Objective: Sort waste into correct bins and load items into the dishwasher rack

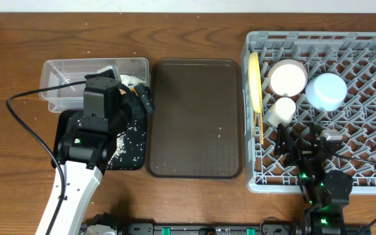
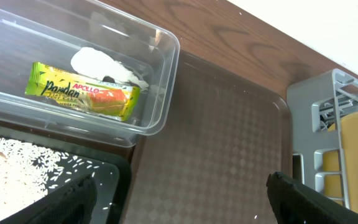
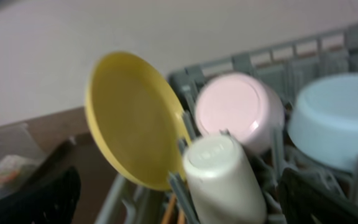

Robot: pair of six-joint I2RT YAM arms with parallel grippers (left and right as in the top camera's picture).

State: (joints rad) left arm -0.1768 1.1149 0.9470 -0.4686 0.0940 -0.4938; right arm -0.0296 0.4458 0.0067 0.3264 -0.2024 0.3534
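**Overhead and wrist views, near edge to far edge.** The left arm enters at the near left edge of the table (image 1: 18, 39). Its white link slants up over the black tray (image 1: 136, 163), and its wrist sits above that tray's far end. The left gripper (image 1: 134, 93) points toward the far right with its fingers (image 2: 73, 199) spread wide and nothing between them.

The right arm rises from the near right edge and reaches over the near rows of the dishwasher rack (image 1: 364, 130). The right gripper (image 1: 300, 138) hangs there, aimed at the far side. Its fingers (image 3: 328, 199) are wide apart and hold nothing.

The rice scraps (image 2: 11, 180) lie scattered in the black tray, partly under the left arm. The brown serving tray (image 1: 194, 117) lies between the black tray and the rack.

In the rack, just beyond the right gripper, the white cup (image 1: 283, 111) lies mouth down between pegs. A wood-coloured sliver (image 3: 168, 210) beside it may be the chopsticks, but this cannot be told for certain. The yellow-green plate (image 1: 254, 81) stands on edge at the rack's left wall. The pink bowl (image 1: 288, 76) and the light blue bowl (image 1: 326, 90) sit side by side farther in, both bottom up.

The clear tub (image 1: 64, 75) sits just beyond the black tray. It holds the snack wrapper (image 2: 82, 91), with the crumpled tissue (image 2: 98, 64) touching the wrapper's far side.
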